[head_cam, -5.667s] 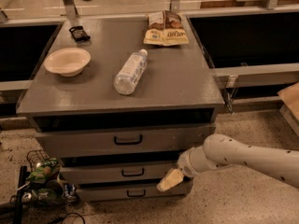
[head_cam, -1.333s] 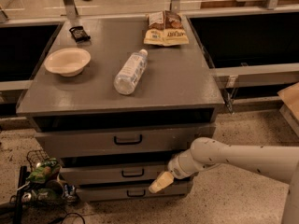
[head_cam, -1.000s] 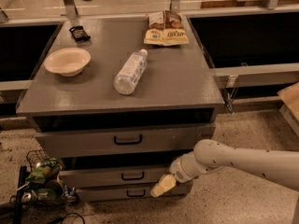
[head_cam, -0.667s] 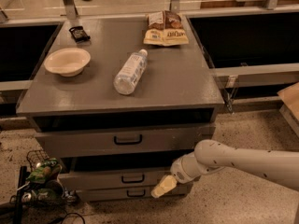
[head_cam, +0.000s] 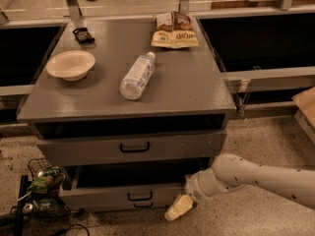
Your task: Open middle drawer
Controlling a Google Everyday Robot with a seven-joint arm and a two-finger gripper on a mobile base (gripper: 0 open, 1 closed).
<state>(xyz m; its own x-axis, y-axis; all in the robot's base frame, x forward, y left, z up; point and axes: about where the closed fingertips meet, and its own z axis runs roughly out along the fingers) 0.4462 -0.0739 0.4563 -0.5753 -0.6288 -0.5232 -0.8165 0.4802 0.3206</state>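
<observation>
The grey cabinet (head_cam: 197,90) has stacked drawers. The middle drawer (head_cam: 98,197) stands pulled out a little toward me, with a dark gap (head_cam: 138,174) showing its inside above the front. Its small black pull (head_cam: 139,196) is at the centre of the front. My gripper (head_cam: 178,208), cream-coloured at the end of the white arm (head_cam: 256,173), is low at the right end of the middle drawer's front, to the right of the pull and close against the front.
The top drawer (head_cam: 187,145) with its bigger black pull (head_cam: 134,147) sits above. On the cabinet top lie a cream bowl (head_cam: 71,64), a plastic bottle (head_cam: 137,76), a snack bag (head_cam: 174,30) and a small black object (head_cam: 82,34). Green clutter and cables (head_cam: 42,186) lie on the floor at left.
The middle drawer has slid out toward me, and the dark gap above its front has grown. My gripper has moved down and toward me along with the front.
</observation>
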